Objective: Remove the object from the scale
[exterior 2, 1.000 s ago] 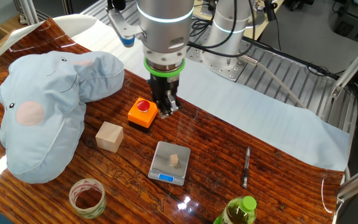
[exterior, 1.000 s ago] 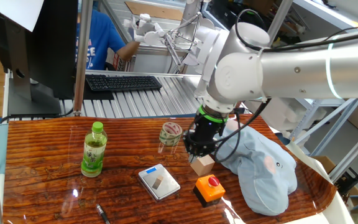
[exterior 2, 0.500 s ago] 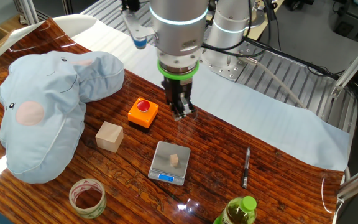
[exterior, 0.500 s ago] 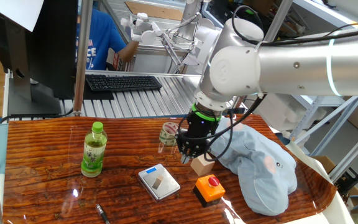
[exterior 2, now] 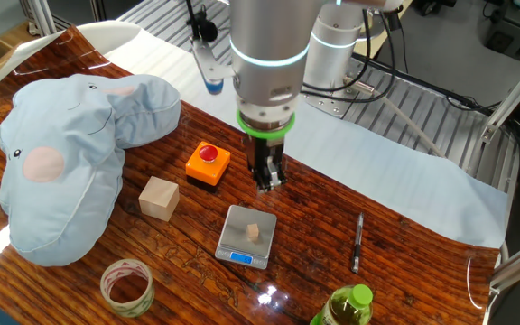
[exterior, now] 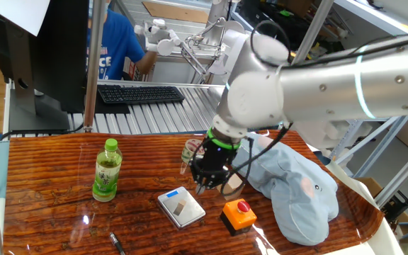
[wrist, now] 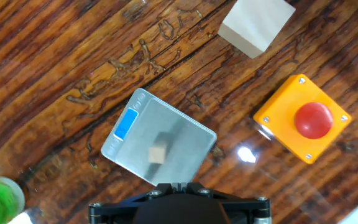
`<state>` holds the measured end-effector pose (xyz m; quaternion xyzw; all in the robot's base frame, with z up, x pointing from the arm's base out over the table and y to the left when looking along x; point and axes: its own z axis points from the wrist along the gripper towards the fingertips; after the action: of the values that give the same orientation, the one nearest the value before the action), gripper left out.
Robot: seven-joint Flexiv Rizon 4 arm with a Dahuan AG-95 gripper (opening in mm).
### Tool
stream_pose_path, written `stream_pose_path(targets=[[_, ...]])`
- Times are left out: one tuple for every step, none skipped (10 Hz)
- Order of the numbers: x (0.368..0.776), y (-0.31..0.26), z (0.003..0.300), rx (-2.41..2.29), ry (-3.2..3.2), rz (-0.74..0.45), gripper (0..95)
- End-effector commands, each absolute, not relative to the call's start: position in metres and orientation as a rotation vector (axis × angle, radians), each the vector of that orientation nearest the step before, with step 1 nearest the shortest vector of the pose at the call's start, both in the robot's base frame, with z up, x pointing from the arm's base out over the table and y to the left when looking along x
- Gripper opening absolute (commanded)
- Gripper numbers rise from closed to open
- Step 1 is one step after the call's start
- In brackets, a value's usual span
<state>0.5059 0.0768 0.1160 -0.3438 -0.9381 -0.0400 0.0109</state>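
The scale [exterior 2: 236,236] is a small silver-grey plate with a light-blue display strip, lying flat on the wooden table. The object [exterior 2: 254,231], a tiny tan block, sits near the plate's middle. Both show in the one fixed view, scale [exterior: 190,211] and object [exterior: 178,207], and in the hand view, scale [wrist: 185,137] and object [wrist: 158,155]. My gripper [exterior 2: 266,183] hangs above the table just beyond the scale's far edge, fingers pressed together and holding nothing. It also shows in the one fixed view [exterior: 204,186] and at the bottom of the hand view [wrist: 177,185].
An orange box with a red button [exterior 2: 208,162] and a larger tan cube [exterior 2: 159,198] lie left of the scale. A blue plush elephant [exterior 2: 61,153] fills the left side. A tape roll [exterior 2: 126,284], a green bottle [exterior 2: 346,307] and a pen [exterior 2: 357,242] lie nearby.
My gripper has moved from beside the orange box sideways toward the scale and a little lower. The block and the scale have not moved.
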Motion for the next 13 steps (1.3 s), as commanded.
stream_pose_path(targets=[[0.515, 0.078, 0.114, -1.081, -2.923, -0.127, 0.0], [0.522, 0.08, 0.113, -1.088, -2.918, -0.131, 0.0], [0.527, 0.082, 0.11, -1.093, -2.916, -0.131, 0.0], [0.533, 0.087, 0.106, -1.106, -2.919, -0.112, 0.0], [0.54, 0.09, 0.103, -1.121, -2.919, -0.108, 0.0], [0.544, 0.092, 0.1, -1.129, -2.915, -0.108, 0.0], [0.554, 0.096, 0.094, -1.137, -2.915, -0.098, 0.0], [0.558, 0.096, 0.091, -1.138, -2.916, -0.086, 0.0], [0.562, 0.095, 0.087, -1.158, -2.904, -0.077, 0.0], [0.565, 0.094, 0.083, -1.17, -2.901, -0.066, 0.0], [0.566, 0.093, 0.082, -1.162, -2.905, -0.042, 0.0], [0.566, 0.093, 0.082, -1.158, -2.911, -0.024, 0.0], [0.566, 0.093, 0.082, -1.142, -2.928, 0.017, 0.0]])
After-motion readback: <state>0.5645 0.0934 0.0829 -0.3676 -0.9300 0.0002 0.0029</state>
